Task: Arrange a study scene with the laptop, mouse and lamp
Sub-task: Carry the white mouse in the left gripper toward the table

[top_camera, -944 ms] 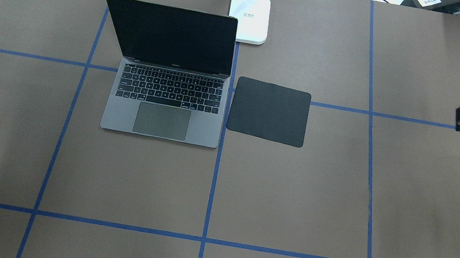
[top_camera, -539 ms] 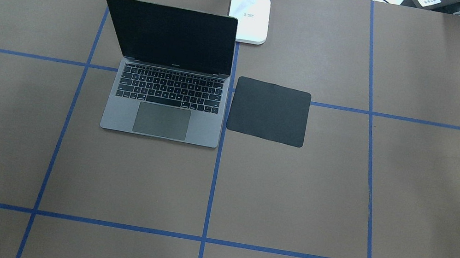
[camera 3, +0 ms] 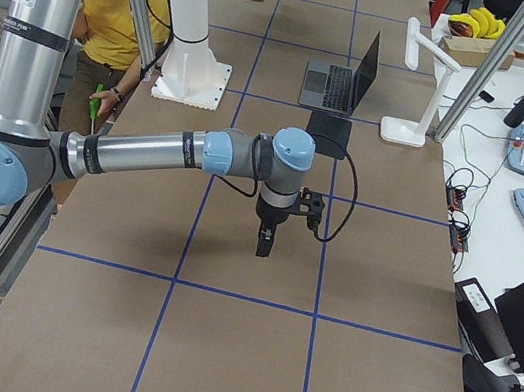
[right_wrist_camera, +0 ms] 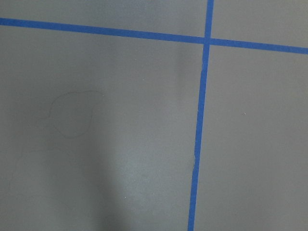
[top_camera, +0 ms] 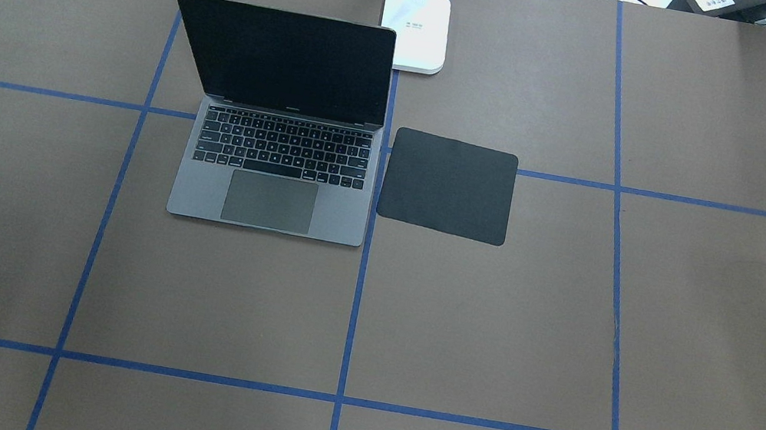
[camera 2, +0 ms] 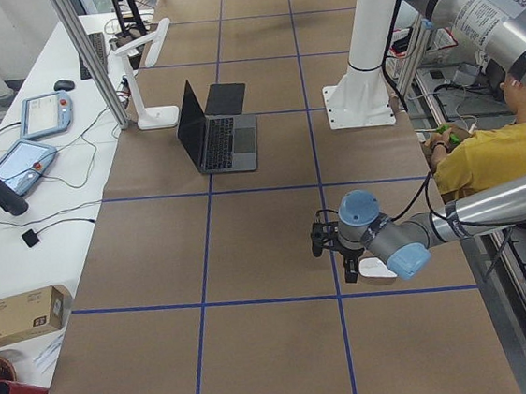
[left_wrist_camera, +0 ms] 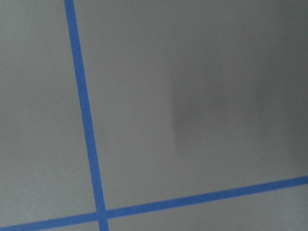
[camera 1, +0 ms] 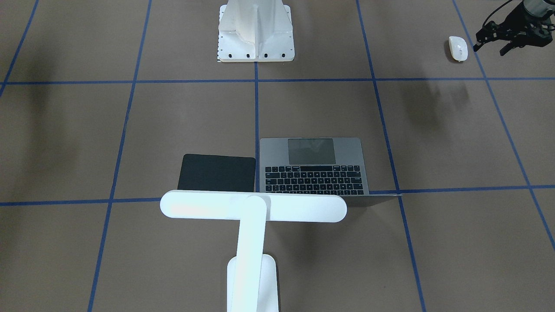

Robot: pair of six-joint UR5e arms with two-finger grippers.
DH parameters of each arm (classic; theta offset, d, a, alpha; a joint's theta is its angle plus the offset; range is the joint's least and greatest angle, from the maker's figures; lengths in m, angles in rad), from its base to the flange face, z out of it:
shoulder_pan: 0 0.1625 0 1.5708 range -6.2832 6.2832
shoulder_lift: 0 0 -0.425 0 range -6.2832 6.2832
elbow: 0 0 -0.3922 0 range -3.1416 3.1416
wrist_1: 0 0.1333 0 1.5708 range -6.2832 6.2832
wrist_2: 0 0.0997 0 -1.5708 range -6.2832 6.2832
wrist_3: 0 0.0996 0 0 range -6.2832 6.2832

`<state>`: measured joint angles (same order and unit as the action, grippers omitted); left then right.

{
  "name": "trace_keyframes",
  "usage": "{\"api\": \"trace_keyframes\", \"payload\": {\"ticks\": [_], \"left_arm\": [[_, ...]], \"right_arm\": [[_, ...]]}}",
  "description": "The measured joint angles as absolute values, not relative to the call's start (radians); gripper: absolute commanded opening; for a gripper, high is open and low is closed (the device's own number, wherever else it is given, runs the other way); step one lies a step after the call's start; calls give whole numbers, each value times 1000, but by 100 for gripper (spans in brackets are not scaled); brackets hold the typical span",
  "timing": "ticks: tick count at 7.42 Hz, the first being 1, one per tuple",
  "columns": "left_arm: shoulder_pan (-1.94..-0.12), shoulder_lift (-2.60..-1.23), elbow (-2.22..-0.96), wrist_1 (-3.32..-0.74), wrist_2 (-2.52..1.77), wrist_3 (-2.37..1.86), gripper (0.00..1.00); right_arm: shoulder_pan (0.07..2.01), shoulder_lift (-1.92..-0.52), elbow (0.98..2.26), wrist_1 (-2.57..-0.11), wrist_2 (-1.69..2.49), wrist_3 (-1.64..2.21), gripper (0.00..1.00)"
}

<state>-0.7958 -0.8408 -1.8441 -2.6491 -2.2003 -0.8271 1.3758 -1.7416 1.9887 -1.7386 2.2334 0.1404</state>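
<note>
Upper right in the front view, the left end effector (camera 1: pixel 491 47) hung, jaws apart, just beside the mouse (camera 1: pixel 458 48). The laptop (camera 1: pixel 314 167) sat open mid-frame, the lamp (camera 1: pixel 253 207) below it. Whether the right end effector (camera 3: pixel 264 245) was parted, I couldn't tell.

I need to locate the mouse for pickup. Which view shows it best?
Exterior front-facing: the mouse lies whole near the left gripper. Exterior right shows it tiny; exterior left partly hides it behind the left arm; the others miss it.

Overhead and front views looked steeply down from opposite sides, sharing the laptop (top_camera: pixel 272 181). Side views looked along the worktop (camera 2: pixel 265 216). Wrist cameras faced it closely.
</note>
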Motion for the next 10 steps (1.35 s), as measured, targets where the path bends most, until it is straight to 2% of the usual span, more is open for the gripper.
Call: {"api": "trace_keyframes", "payload": {"ticks": [7,10], "left_arm": [[-440,-814,-1837,-2681,-2124,-1073,100],[-342,-832,-1809,-2681,-2089,-1128,100]], "right_arm": [[1377,-1743,1980,-1738,2234,138,100],[1376,-1742,1977,-1738,2233,139,100]]}}
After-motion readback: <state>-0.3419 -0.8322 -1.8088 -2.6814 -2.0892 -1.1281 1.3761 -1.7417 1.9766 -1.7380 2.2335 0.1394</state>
